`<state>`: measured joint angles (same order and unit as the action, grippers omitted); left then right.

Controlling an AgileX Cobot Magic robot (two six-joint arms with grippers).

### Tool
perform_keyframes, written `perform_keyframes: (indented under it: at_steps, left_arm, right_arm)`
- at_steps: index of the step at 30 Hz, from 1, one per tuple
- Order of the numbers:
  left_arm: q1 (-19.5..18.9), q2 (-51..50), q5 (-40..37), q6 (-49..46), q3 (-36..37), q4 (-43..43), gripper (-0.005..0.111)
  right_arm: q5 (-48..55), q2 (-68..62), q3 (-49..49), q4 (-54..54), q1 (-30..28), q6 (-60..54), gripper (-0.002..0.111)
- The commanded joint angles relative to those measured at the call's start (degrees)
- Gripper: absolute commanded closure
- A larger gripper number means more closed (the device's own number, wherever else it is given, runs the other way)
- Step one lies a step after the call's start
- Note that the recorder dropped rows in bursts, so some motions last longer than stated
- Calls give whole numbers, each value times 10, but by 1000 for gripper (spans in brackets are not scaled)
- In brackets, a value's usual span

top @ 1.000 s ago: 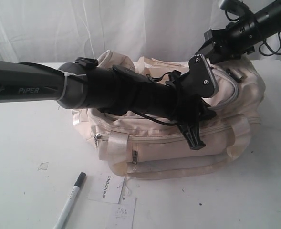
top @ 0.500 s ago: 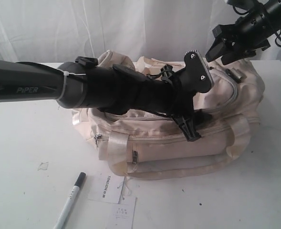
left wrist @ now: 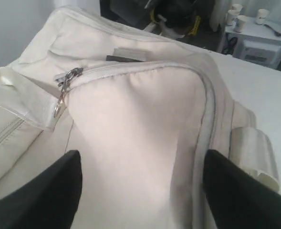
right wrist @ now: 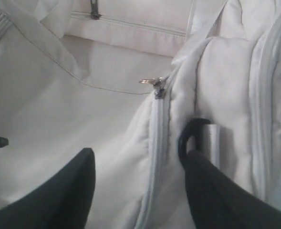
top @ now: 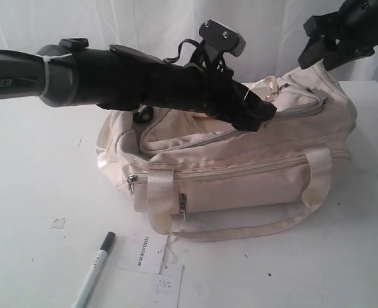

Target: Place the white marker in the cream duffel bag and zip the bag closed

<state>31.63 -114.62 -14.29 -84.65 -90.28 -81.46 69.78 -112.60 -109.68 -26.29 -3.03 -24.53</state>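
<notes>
- Exterior view: white marker [top: 95, 269] lay on the worktop [top: 34, 179] in front of the cream duffel bag [top: 240, 186], outside it.
- Left pincer [left wrist: 141, 157] and right pincer [right wrist: 140, 153] both gaped empty over the bag.
- Risk: zipping now would shut the marker out.

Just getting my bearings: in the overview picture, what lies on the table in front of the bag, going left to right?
small scrap → white marker → paper tags
</notes>
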Motion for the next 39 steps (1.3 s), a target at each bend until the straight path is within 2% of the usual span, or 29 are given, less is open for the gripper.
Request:
perform_keyframes:
  at_steps: [1,3,7,15,24,26,30,31,34,39]
  left_arm:
    - [-17,23,-94,-21,-5,-15,34]
    - [-18,25,-86,-41,-5,-13,34]
    - [-18,10,-6,-89,-5,-10,34]
    - [-37,-43,-33,-132,-5,-25,34]
    - [-37,-48,8,-184,-15,-66,34]
    - [-37,-48,8,-189,-23,-65,34]
    - [-37,-46,8,-189,-30,-68,35]
    - [-37,-46,8,-187,-30,-68,36]
    - [-37,-46,5,-173,-30,-68,39]
    - [-41,-48,-86,-166,-30,-67,40]
  right_arm:
    - [2,22,42,-25,2,-9,55]
    - [2,19,65,-24,2,-11,55]
    - [-6,16,93,-27,4,-11,55]
    - [-44,7,105,-7,8,-12,55]
    - [-66,-37,105,19,10,-11,57]
    - [-51,-38,105,19,12,-11,66]
    - [2,-35,105,18,15,-11,105]
    - [2,-35,105,18,15,-11,108]
    - [2,-33,111,19,16,-9,108]
    - [2,-11,163,30,19,-9,108]
